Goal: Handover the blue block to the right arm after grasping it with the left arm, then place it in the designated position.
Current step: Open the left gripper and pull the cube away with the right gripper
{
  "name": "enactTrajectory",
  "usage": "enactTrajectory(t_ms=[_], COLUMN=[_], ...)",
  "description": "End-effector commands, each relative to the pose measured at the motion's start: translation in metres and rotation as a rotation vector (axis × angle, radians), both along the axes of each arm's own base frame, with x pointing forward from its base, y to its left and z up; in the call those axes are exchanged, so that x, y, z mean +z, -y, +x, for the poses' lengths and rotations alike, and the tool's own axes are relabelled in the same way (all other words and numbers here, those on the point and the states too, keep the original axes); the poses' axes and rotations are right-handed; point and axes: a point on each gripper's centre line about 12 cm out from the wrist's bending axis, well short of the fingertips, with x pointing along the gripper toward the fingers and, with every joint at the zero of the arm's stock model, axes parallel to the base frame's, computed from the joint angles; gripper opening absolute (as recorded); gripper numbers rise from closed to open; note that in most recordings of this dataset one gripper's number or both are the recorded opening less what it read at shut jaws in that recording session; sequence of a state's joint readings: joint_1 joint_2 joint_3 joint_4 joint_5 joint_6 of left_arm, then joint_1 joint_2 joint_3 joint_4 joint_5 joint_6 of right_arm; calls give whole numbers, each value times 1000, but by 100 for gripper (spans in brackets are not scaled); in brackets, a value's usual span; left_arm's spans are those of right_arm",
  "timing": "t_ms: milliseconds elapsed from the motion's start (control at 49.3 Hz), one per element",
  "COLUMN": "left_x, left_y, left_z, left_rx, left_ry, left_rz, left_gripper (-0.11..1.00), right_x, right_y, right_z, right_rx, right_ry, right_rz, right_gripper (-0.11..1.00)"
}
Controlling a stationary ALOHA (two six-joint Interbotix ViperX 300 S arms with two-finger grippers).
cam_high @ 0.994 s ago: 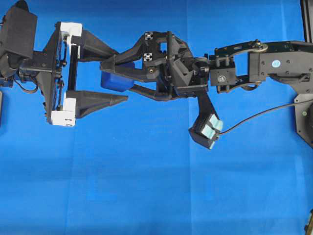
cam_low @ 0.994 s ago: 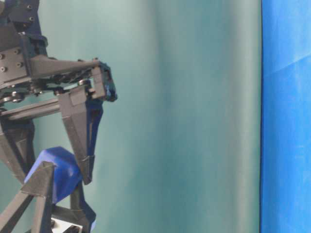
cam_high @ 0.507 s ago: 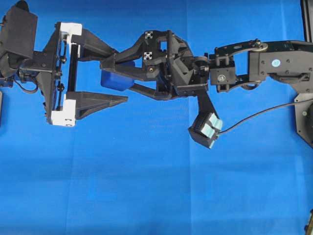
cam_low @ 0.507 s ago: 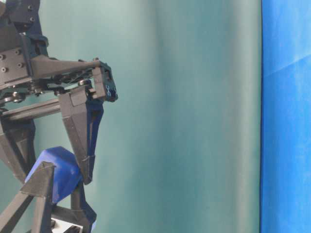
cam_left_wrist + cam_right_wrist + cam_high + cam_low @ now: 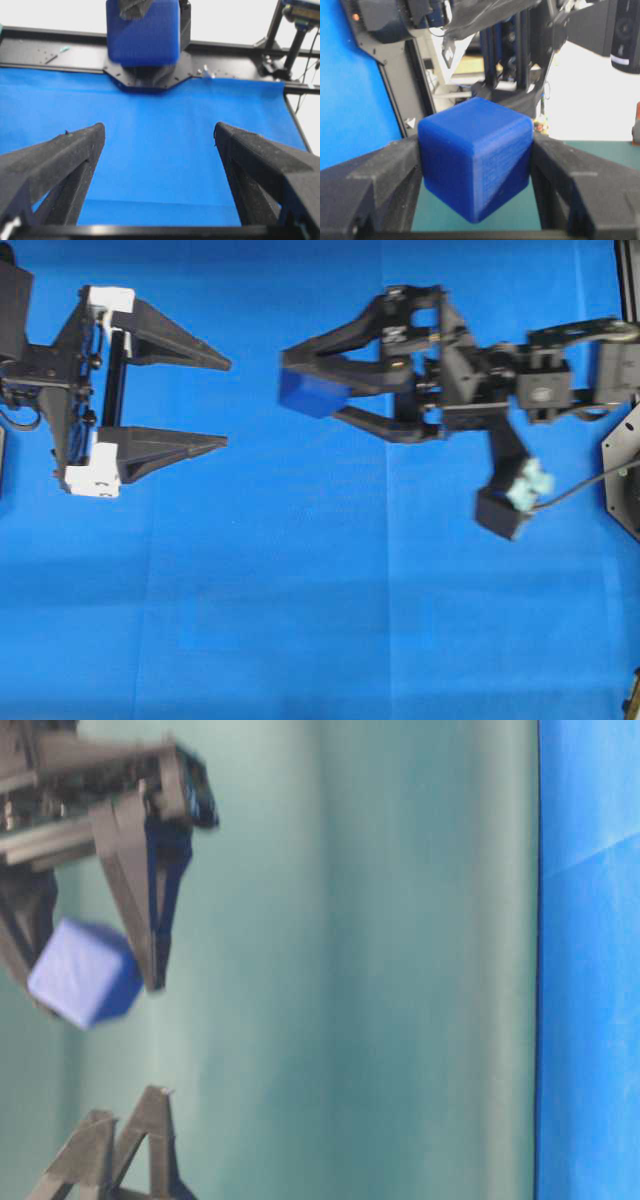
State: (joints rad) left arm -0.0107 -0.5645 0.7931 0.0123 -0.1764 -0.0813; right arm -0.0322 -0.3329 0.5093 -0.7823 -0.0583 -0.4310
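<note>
The blue block (image 5: 305,393) hangs above the cloth, pinched between the two black fingers of my right gripper (image 5: 318,383). In the right wrist view the block (image 5: 470,165) fills the gap, and both pads of that gripper (image 5: 475,145) press its sides. My left gripper (image 5: 226,403), with white end blocks, stands wide open and empty, a clear gap to the left of the block. Its wrist view shows bare cloth between its fingers (image 5: 65,155), with the block (image 5: 143,32) farther ahead. At table level the block (image 5: 85,972) sits to the side of the left gripper's fingertips (image 5: 150,1105).
Blue cloth (image 5: 300,620) covers the table. The right arm's wrist camera and its cable (image 5: 510,505) hang below that arm. A black base (image 5: 622,470) sits at the right edge. A black frame rail (image 5: 50,50) borders the cloth's far side.
The two arms have drawn apart. The right gripper moved right and up, taking the block with it. The left gripper pulled back to the left, open and empty.
</note>
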Motion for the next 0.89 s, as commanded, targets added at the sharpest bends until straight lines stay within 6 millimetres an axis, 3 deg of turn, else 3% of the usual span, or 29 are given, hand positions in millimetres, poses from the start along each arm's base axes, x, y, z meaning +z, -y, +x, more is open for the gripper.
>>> enactTrajectory(t_ms=[0,142,426,669,872], left_x=[20,19,19,19,19], left_y=[0,0,0,0,0], left_z=[-13,-12,-12,-12,-12], left_rx=[-1,-1,-1,-2,-2], left_ry=[63,58,57,57,57], left_rz=[-1,-1,1,12,12], left_gripper=[93,93,93,93,93], right_x=[17,17,15,16,17], right_y=[-2,-4,-5,-5,-6], right_z=[-16,-28,-28,-29,-29], right_rx=[0,-6,-15,-49,-85], right_ry=[45,44,30,32,33], right_rz=[18,36,65,344,678], right_gripper=[55,55,55,55,55])
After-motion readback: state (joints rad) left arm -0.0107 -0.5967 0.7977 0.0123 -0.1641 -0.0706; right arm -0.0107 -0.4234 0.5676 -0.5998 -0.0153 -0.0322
